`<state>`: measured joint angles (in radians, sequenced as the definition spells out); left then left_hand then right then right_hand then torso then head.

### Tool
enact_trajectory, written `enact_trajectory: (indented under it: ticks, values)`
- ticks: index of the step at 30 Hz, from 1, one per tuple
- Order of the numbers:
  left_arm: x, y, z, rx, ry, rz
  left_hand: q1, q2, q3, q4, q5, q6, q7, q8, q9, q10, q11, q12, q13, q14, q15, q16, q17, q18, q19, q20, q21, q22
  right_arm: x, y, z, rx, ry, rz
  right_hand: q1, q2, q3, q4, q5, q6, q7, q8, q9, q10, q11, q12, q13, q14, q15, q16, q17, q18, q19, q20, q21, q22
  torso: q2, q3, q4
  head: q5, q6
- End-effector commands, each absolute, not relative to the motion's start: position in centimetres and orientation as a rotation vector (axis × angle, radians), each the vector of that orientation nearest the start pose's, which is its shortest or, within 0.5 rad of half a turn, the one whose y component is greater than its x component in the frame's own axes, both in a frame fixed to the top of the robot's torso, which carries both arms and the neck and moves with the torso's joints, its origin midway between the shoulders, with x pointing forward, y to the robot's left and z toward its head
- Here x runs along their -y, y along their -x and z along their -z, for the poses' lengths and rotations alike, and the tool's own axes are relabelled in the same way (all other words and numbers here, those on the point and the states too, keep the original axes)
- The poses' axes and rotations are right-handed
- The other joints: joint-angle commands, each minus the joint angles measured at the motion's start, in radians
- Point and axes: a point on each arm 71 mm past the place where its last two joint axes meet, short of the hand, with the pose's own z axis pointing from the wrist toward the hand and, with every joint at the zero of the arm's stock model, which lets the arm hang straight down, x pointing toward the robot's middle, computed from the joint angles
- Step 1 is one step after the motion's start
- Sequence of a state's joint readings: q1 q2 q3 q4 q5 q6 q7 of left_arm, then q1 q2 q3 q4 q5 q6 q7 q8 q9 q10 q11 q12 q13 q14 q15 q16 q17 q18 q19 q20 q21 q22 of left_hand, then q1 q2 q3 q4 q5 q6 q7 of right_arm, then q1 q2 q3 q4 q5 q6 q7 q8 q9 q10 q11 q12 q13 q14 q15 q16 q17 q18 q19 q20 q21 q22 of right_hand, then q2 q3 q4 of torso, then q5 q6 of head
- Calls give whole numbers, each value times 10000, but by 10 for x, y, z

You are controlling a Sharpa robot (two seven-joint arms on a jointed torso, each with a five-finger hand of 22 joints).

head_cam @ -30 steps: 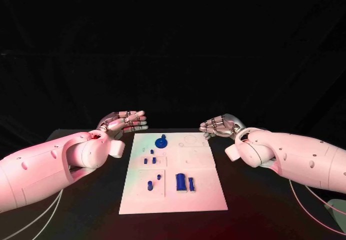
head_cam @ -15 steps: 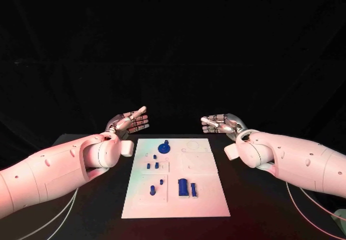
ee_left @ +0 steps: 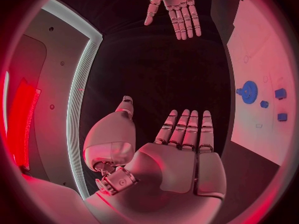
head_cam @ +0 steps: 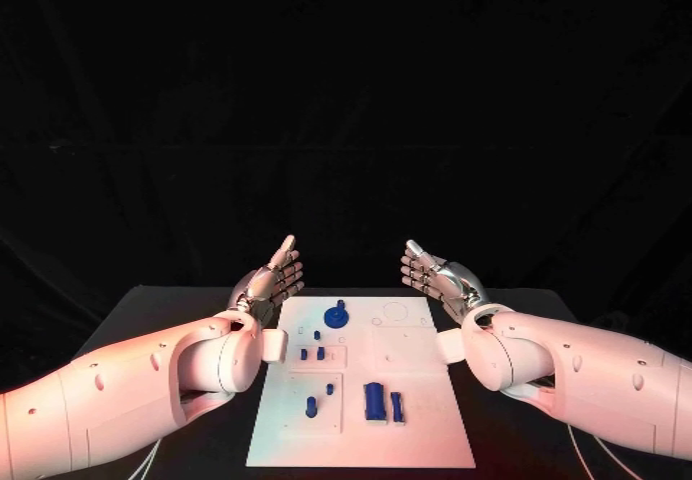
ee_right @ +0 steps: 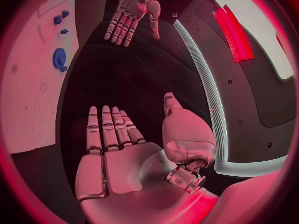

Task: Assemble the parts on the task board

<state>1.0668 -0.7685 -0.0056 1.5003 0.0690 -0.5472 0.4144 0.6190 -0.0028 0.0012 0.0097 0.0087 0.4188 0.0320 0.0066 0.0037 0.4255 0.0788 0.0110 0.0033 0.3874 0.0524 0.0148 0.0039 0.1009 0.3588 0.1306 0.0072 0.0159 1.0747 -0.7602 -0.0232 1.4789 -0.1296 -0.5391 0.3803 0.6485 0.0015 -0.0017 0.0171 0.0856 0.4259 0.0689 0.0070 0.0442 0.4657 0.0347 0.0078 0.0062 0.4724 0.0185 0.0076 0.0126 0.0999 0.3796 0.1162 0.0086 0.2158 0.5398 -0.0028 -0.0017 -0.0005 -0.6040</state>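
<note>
The head camera looks down on the desk [head_cam: 173,300] from above its near edge. Each wrist camera sits close behind its own open palm, facing across. All share the task board [head_cam: 361,400]; each wrist view apparently catches the opposite hand: right hand [ee_left: 174,7], left hand [ee_right: 134,12].

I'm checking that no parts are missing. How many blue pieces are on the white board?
8: a round gear-like piece at the far end, three small pegs mid-left, a peg and a small stub near-left, and two tall blocks near-centre. Tiny ones may escape notice.
</note>
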Motion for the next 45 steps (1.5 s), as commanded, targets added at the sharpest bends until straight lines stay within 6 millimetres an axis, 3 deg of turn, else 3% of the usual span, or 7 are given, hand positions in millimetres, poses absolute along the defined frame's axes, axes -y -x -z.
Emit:
enact_trajectory:
  ticks: [1,2,3,4,6,7,45]
  values:
    - [-196,-469,226,-12367,12288,12468,-2027,28,-12,-97,-87,-1369,-320,-66,-37,-1390,-788,-110,-33,-1272,-524,-148,-39,-303,-1173,-429,-72,-159,197,-471,227,-12546,-11821,-12385,-2122,-15,17,-171,-856,-1393,-689,-70,-442,-1523,-347,-78,-62,-1548,-185,-76,-126,-999,-1239,-380,-86,-706,44,28,17,5,40]
    - [-195,-467,225,-12319,12238,12422,-2189,28,-12,-97,-87,-1482,-320,-66,-37,-1506,-788,-110,-33,-1371,-524,-148,-39,-1009,-1270,-460,-72,-159,196,-468,227,-12452,-11888,-12364,-2292,-15,17,-171,-856,-1503,-689,-70,-442,-1648,-347,-78,-62,-1672,-185,-76,-126,-999,-1342,-412,-86,-762,44,28,17,5,40]
    - [-194,-466,225,-12276,12192,12381,-2354,28,-12,-97,-87,-1593,-320,-66,-37,-1618,-788,-110,-33,-1471,-524,-148,-39,-1009,-1363,-498,-72,-159,195,-467,226,-12371,-11947,-12344,-2455,-15,17,-171,-856,-1614,-689,-70,-442,-1763,-347,-78,-62,-1790,-185,-76,-126,-999,-1440,-437,-86,-816,44,28,17,5,40]
    - [-194,-464,225,-12242,12155,12348,-2504,28,-12,-97,-87,-1694,-320,-66,-37,-1722,-788,-110,-33,-1568,-524,-148,-39,-1009,-1449,-530,-72,-159,194,-465,225,-12306,-11995,-12327,-2622,-15,17,-171,-856,-1723,-689,-70,-442,-1883,-347,-78,-62,-1912,-185,-76,-126,-999,-1539,-1162,-86,-872,44,28,17,5,40]
    - [-193,-462,224,-12195,12106,12304,-2795,28,-12,-97,-87,-1893,-320,-66,-37,-1921,-788,-110,-33,-1752,-524,-148,-39,-1009,-1620,-588,-72,-159,193,-463,225,-12216,-12061,-12301,-2918,-15,17,-171,-856,-1919,-689,-70,-442,-2097,-347,-78,-62,-2125,-185,-76,-126,-999,-1705,-1162,-86,-971,44,28,17,5,40]
    - [-193,-462,224,-12183,12093,12293,-2944,28,-12,-97,-87,-1991,-320,-66,-37,-2024,-788,-110,-33,-1845,-524,-148,-39,-1009,-1706,-1306,-72,-159,193,-462,224,-12191,-12079,-12293,-3074,-15,17,-171,-856,-2020,-689,-70,-442,-2205,-347,-78,-62,-2240,-185,-76,-126,-999,-1792,-1162,-86,-1022,44,28,17,5,40]
    - [-192,-462,224,-12178,12089,12289,-6190,28,-12,-97,-87,-4188,-320,-66,-37,-4255,-788,-110,-33,-3874,-524,-148,-39,-1009,-3588,-1306,-72,-159,192,-462,224,-12178,-12089,-12289,-6485,-15,17,-171,-856,-4259,-689,-70,-442,-4657,-347,-78,-62,-4724,-185,-76,-126,-999,-3796,-1162,-86,-2158,44,28,17,5,40]
